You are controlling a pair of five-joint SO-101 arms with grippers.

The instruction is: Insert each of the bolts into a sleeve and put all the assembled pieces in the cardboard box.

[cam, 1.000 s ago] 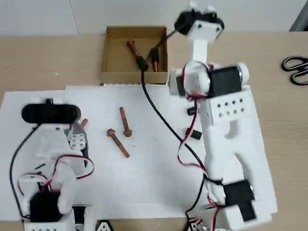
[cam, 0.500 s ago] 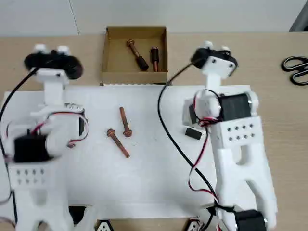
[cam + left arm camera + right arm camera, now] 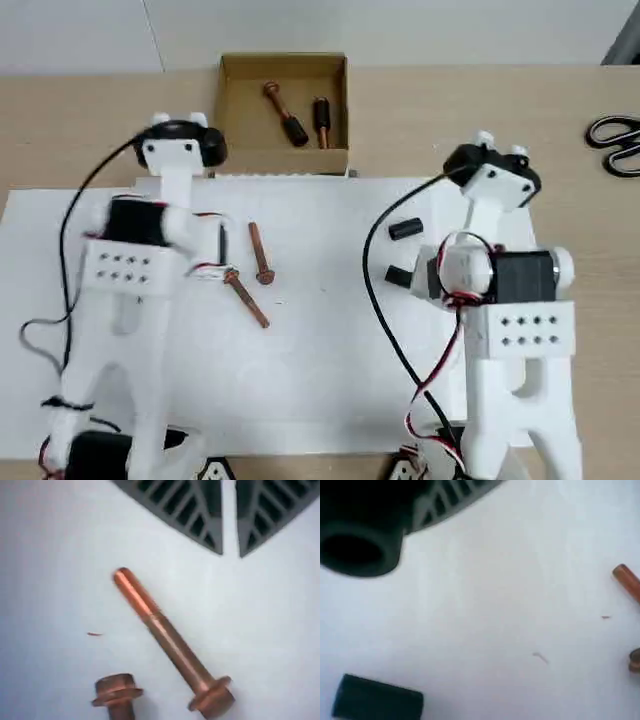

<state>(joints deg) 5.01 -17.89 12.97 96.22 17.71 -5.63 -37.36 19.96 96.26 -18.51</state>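
Two copper bolts lie on the white paper: one point(image 3: 260, 252) point(image 3: 167, 642) points up the table, the other point(image 3: 245, 297) point(image 3: 117, 695) is slanted just below it. My left gripper point(image 3: 218, 255) point(image 3: 229, 535) hangs over the paper beside them, shut to a thin slit and holding nothing. Two black sleeves point(image 3: 405, 229) point(image 3: 398, 275) lie loose on the paper. My right gripper point(image 3: 418, 275) point(image 3: 427, 510) is low beside the nearer sleeve point(image 3: 355, 550), holding a third whose bore faces the camera. The other sleeve point(image 3: 377, 700) lies farther off. The cardboard box point(image 3: 230, 110) holds two assembled pieces point(image 3: 285, 115) point(image 3: 321, 120).
The white paper sheet point(image 3: 320, 370) covers the middle of the wooden table. Scissors point(image 3: 615, 140) lie at the far right edge. Black cables trail from both arms over the paper. The right wrist view catches a bolt tip point(image 3: 626, 580) at its edge.
The left arm rose from the front left and swung right, down over the bolts. The right arm drew back from the box to the sleeves. Bolts and loose sleeves stayed put.
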